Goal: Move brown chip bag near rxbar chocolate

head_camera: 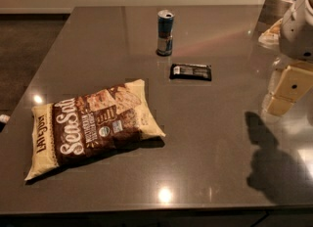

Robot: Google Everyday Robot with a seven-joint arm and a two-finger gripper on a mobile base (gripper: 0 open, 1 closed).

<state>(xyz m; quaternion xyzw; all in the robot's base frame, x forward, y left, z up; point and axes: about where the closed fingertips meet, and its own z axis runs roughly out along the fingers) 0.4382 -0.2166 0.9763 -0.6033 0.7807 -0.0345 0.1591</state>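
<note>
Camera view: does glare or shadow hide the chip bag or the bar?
In the camera view, dim warm light; small lamp reflections dot the glossy table, none on the brown chip bag or the rxbar chocolate. The gripper hangs at the right edge over the table; its dark shadow falls near right, clear of both.

From above the near edge of the surface point(210, 167), one camera looks down toward the far edge. The tool point(288, 91) hangs by the right edge.
</note>
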